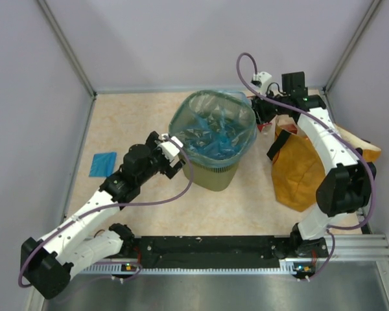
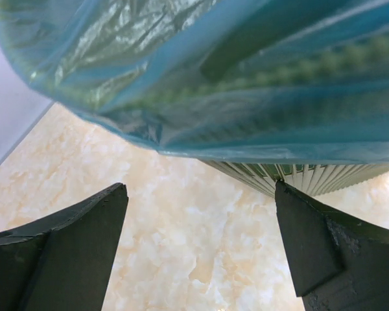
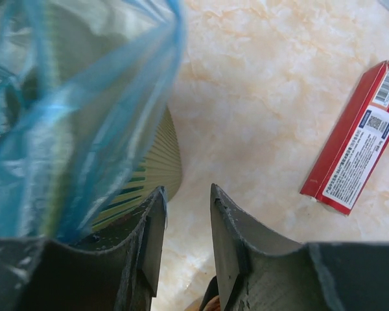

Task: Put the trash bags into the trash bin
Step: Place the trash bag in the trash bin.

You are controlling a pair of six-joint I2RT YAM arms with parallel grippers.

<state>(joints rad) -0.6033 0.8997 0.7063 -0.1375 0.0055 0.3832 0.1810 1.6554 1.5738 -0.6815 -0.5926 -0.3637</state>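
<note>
The olive-green mesh trash bin [image 1: 217, 173] stands mid-table. A big crinkly light-blue trash bag [image 1: 214, 133] lines it and drapes over its rim. A small folded blue trash bag [image 1: 103, 164] lies flat on the table at the left. My left gripper [image 1: 179, 155] is at the bin's left rim. In the left wrist view it [image 2: 200, 188] stands wide open with only table between the fingers, below the hanging film [image 2: 214, 78] and the mesh [image 2: 311, 176]. My right gripper [image 1: 260, 116] is at the bin's right rim. Its jaws [image 3: 187, 189] are narrowly open on nothing, beside the film [image 3: 71, 116] and bin wall [image 3: 152, 168].
A mustard-orange sack [image 1: 301, 168] with black handles lies right of the bin, under the right arm. A flat red box [image 3: 353, 139] lies on the table beyond the right gripper. Grey walls close in the table on three sides.
</note>
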